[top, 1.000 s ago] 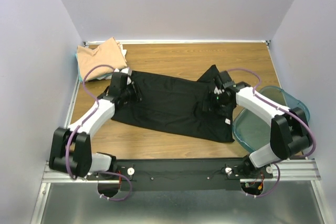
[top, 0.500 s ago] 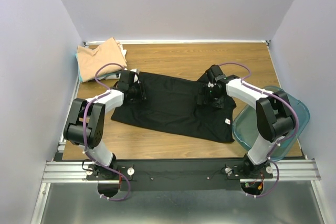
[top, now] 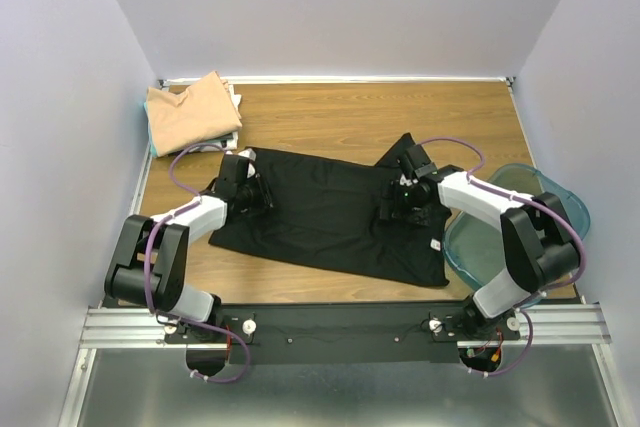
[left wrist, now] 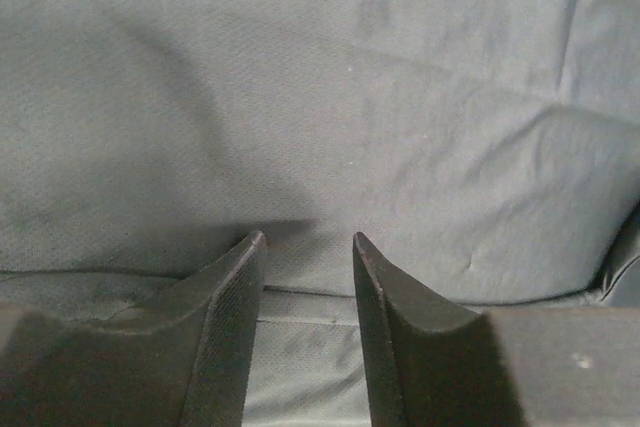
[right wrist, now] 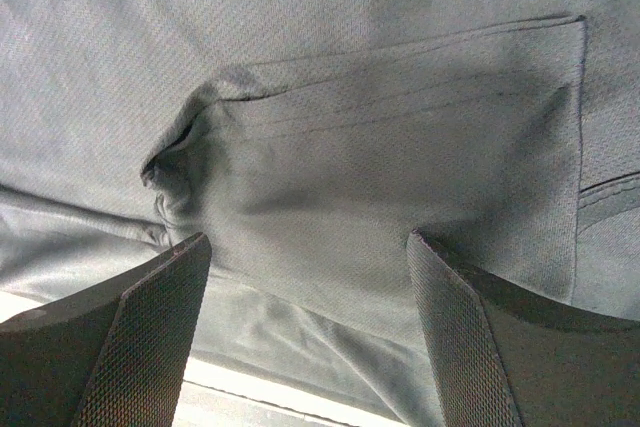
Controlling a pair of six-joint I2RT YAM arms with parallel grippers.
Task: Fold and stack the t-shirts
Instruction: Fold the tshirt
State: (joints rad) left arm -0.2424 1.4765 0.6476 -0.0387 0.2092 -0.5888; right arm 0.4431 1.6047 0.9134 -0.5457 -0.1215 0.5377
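Note:
A black t-shirt (top: pixel 325 212) lies spread flat across the middle of the table, its small white tag (top: pixel 436 245) near the front right corner. My left gripper (top: pixel 257 193) rests low on its left end. In the left wrist view the left gripper (left wrist: pixel 308 237) is open, and a hem band of the black cloth (left wrist: pixel 300 327) lies flat between the fingers. My right gripper (top: pixel 397 201) is over the shirt's right side. The right gripper (right wrist: pixel 308 235) stands wide open above a folded sleeve (right wrist: pixel 400 137). A tan t-shirt (top: pixel 190 112) sits folded at the back left on paler cloth (top: pixel 230 139).
A clear teal plastic bin (top: pixel 555 202) stands at the right edge, close behind my right arm. Purple-grey walls enclose the table on three sides. Bare wood (top: pixel 330 112) shows behind the black shirt, and a strip (top: pixel 300 272) in front of it.
Both grippers have shifted slightly toward the front edge over the black shirt, and the shirt has slid a little that way. The left elbow swung inward then partway back out.

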